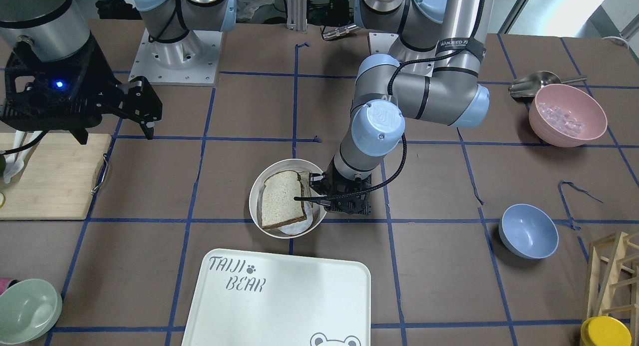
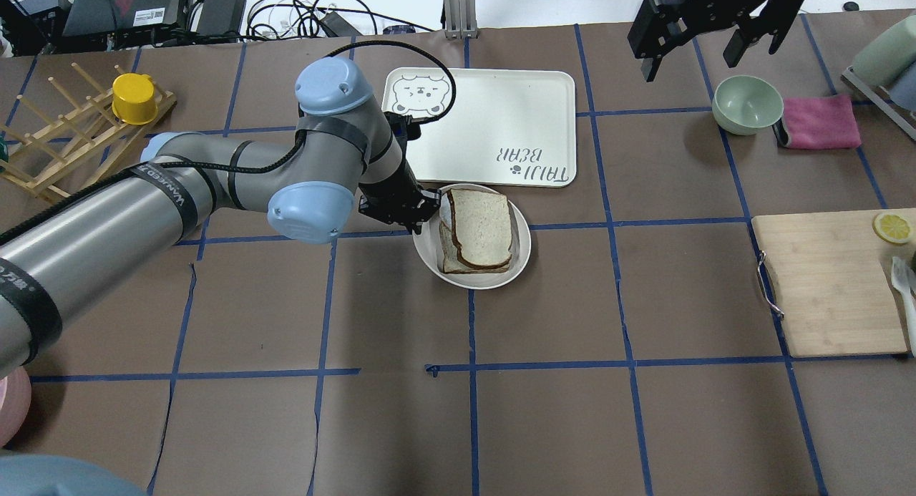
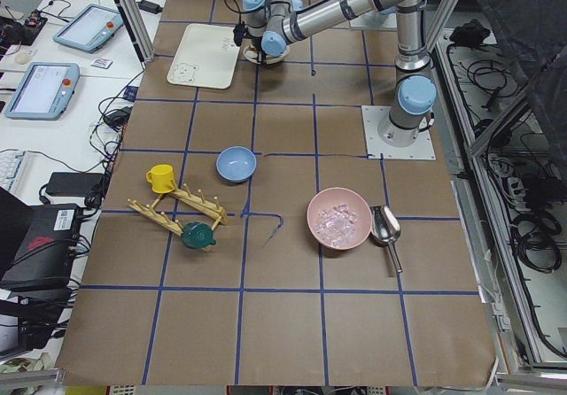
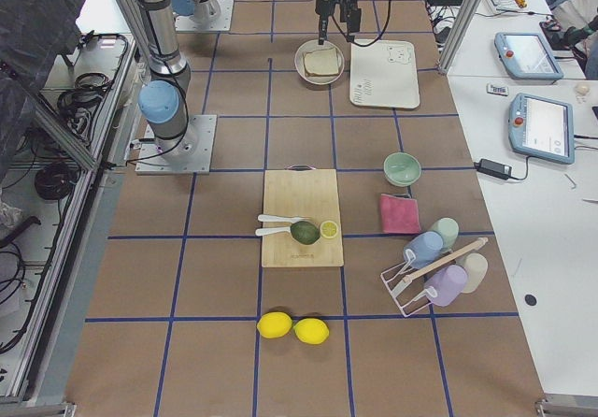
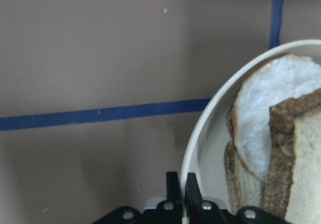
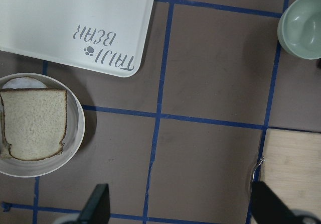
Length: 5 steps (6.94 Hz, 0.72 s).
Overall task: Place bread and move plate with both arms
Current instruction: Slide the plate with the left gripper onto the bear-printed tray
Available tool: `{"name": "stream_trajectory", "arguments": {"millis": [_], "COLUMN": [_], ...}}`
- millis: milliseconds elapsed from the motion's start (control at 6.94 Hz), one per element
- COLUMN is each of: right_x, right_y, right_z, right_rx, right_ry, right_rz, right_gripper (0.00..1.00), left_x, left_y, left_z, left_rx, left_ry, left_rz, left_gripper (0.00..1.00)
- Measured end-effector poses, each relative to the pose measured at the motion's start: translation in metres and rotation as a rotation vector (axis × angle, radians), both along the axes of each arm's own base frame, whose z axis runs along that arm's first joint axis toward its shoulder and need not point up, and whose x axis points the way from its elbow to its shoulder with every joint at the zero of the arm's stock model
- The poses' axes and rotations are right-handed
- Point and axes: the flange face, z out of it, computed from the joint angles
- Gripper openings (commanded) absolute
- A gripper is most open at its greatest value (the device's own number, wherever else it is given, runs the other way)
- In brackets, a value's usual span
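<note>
Even bright light (soft shadows)

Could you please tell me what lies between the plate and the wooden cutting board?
Nothing but bare brown table with blue tape lines separates the plate from the cutting board, as the overhead view shows.

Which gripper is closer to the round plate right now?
Left. The left gripper is clamped on the plate at its rim; the right gripper hangs open well away from it, near the green bowl.
</note>
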Motion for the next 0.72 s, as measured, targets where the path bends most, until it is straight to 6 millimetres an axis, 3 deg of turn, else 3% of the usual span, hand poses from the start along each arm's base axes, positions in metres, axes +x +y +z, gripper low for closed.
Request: {"name": "stream_trajectory", "arguments": {"millis": [288,721], "right_x": [0.000,0.000], "right_y": [0.000,0.000], "right_z": [-0.001,-0.002], "right_rx": [0.001,0.002], "right_ry": [0.000,0.000], "right_rz": [0.000,0.000], "right_gripper": [1.00,1.00], "left_x": [0.021,0.027], "left_y": [-0.031,-0.097], "left_z": [0.035,0.048], "left_rx": [-0.018,-0.076], "left_ry": [0.063,0.168], "left_rz": [0.020,0.035], "left_gripper": [0.00,0.00]}}
